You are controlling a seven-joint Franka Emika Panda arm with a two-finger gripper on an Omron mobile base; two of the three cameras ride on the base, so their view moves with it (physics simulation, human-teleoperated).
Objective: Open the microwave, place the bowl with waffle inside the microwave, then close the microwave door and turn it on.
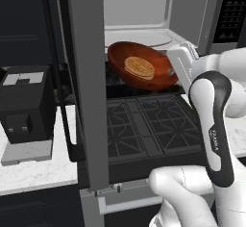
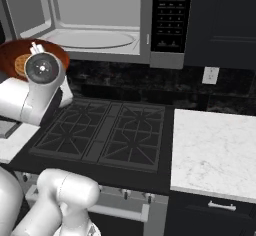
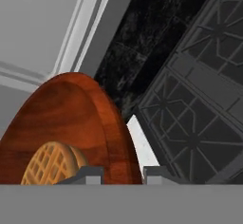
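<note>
1. One bowl with waffle (image 1: 139,67) held in the air by the gripper (image 3: 122,173); fingers (image 3: 88,174) pinch the bowl's rim, one tip inside and one outside, seen in the hand view; grip is clenched on the rim, not released.
2. Bowl is tilted, near edge lower; the waffle lies flat against its inner floor; bowl hangs above the back of the stove (image 1: 153,127) and just in front of the microwave (image 2: 100,20) opening, below its floor level in the left base view; not yet inside.
3. Microwave door (image 1: 89,86) is swung wide open, edge-on to the left base camera; its black bar handle (image 1: 65,106) runs down the left side of it.
4. Microwave cavity is light grey with a round turntable (image 2: 92,39); black button panel (image 2: 171,12) sits at the right of the opening.
5. Right base view: arm's wrist covers part of the bowl; a red-brown arc and a bit of waffle show at the left edge.
6. Black coffee machine (image 1: 26,103) stands on the white counter (image 1: 33,170) left of the stove; second marble counter (image 2: 215,150) lies right of the stove.
</note>
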